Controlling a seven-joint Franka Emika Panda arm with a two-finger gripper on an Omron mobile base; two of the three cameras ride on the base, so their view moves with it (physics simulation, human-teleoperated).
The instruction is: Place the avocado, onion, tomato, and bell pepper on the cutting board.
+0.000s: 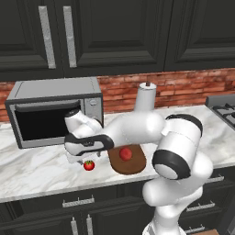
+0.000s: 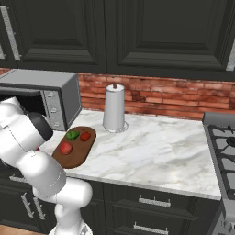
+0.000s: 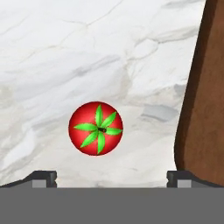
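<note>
resting on the marble counter (image 1: 41, 172), off the board: one tomato (image 3: 96, 128), red with a green star-shaped calyx, upright, just beside the left end of the cutting board (image 1: 133, 166) but apart from it. gripper (image 3: 111, 178) hung above the tomato with its jaws spread wide and nothing between them; the two dark finger tips (image 3: 42, 178) stood to either side, the tomato nearer the left one in the hand view and untouched.

cutting board: dark brown wooden oval, flat on the counter near its front edge, in front of the microwave (image 2: 55, 98). on it in the right base view lay three items: the avocado (image 2: 72, 135), green, at the far end; a red item (image 2: 85, 136) just beside it; a second red round item (image 2: 65, 148) nearer the front. which of the red ones was onion or bell pepper could not be told.

other stock: a paper towel roll (image 2: 114, 109) standing upright on the counter against the brick backsplash (image 2: 160, 98), well apart from the board; a stove (image 2: 225, 151) at the right end; dark cabinets (image 2: 137, 36) above.
</note>
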